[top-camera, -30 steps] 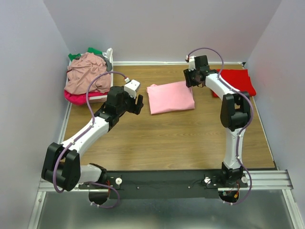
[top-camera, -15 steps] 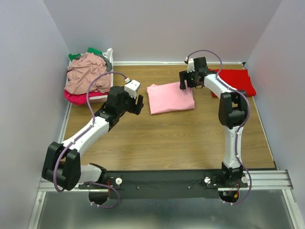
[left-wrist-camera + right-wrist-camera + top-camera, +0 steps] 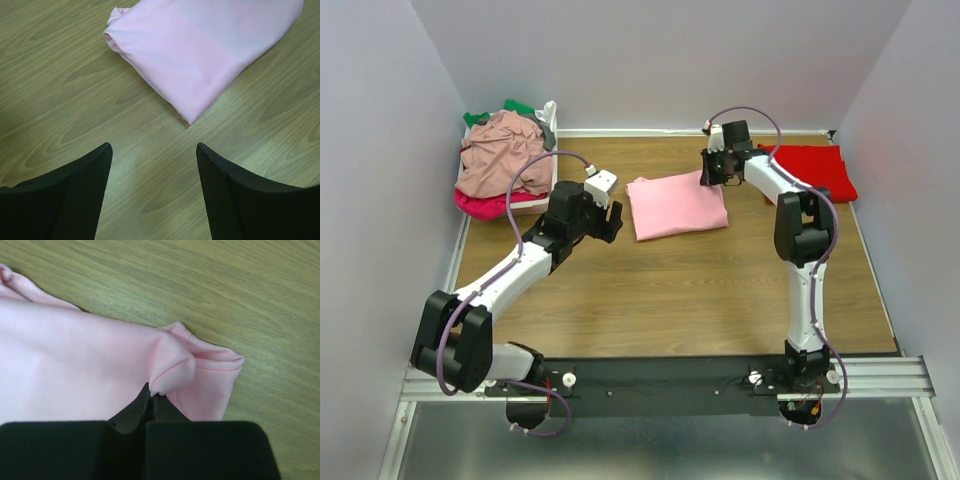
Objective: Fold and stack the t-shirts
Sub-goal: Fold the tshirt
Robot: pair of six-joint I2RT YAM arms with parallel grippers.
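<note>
A folded light pink t-shirt (image 3: 677,203) lies on the wooden table at mid back. My right gripper (image 3: 707,176) sits at its far right corner, shut on a pinch of the pink fabric (image 3: 172,372) by a hemmed edge. A folded red t-shirt (image 3: 812,171) lies at the back right. My left gripper (image 3: 611,222) hovers just left of the pink t-shirt (image 3: 200,45), open, with bare wood between its fingers (image 3: 82,192). More t-shirts, dusty rose (image 3: 503,150) on top with magenta and green under it, are heaped in a basket at the back left.
The white basket (image 3: 549,124) stands against the left wall at the back. Grey walls close in the table on three sides. The right arm (image 3: 804,235) rises along the right side, between the pink and red t-shirts.
My right gripper moved slightly left and down at the pink t-shirt's far right corner and closed on its fabric. The left arm barely shifted.
</note>
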